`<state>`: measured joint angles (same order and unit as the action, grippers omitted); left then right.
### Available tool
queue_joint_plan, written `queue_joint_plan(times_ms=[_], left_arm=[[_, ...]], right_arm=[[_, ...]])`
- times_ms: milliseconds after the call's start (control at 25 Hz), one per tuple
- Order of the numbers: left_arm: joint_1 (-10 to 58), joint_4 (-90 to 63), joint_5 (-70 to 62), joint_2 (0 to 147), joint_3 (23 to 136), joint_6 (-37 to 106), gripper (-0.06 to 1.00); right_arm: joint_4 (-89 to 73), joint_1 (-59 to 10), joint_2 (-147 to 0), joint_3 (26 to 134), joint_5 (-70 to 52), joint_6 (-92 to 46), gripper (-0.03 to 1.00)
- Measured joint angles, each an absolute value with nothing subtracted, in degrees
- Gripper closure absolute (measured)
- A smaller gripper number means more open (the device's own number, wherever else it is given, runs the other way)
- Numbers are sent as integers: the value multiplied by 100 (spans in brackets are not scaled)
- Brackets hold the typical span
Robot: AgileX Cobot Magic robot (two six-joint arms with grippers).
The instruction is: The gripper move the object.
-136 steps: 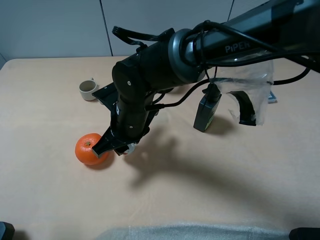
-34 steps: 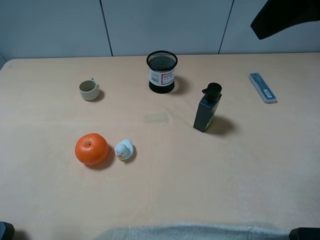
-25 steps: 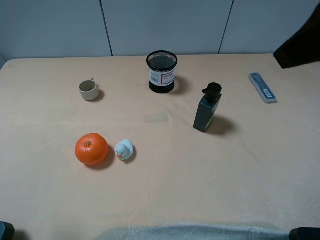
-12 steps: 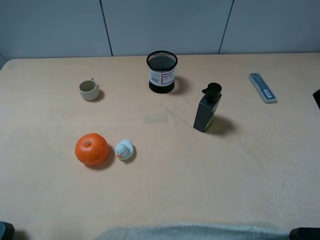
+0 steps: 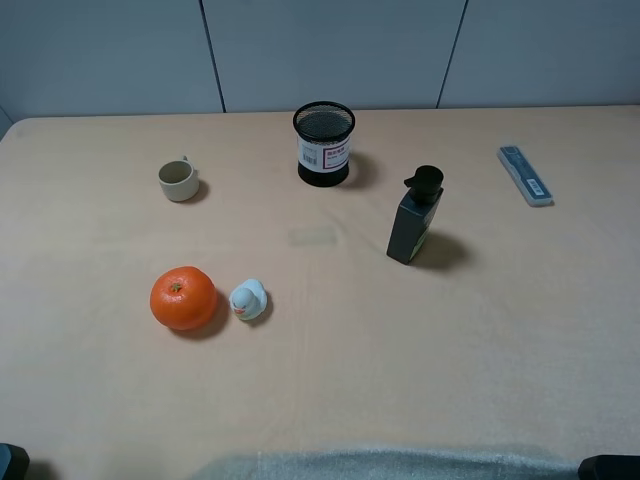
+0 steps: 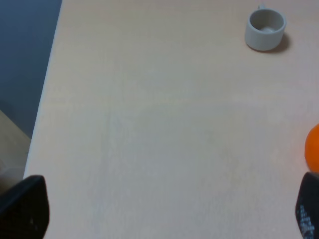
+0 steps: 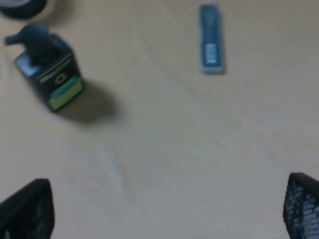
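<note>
Light blue and tiny, the object (image 5: 248, 299) sits on the worktop (image 5: 330, 340) just right of the orange (image 5: 183, 297), apparently put down, while both grippers, left gripper (image 6: 164, 211) and right gripper (image 7: 164, 211), hold their fingers wide apart, gripping nothing.
</note>
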<state>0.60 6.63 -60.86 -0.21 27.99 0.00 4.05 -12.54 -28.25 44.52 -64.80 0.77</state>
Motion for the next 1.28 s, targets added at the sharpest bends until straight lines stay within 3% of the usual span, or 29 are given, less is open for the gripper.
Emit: queue_joint_plan(times_ms=[240, 560, 1280], left_arm=[[60, 663, -6086, -21, 2799, 0, -5], [60, 663, -6086, -21, 2799, 0, -5], [60, 663, -6086, -21, 2799, 0, -5]], right_arm=[[410, -559, -1456, 3867, -6330, 82, 28], [410, -450, -51, 3327, -6204, 82, 28], [389, -450, 34, 2823, -5885, 93, 28]])
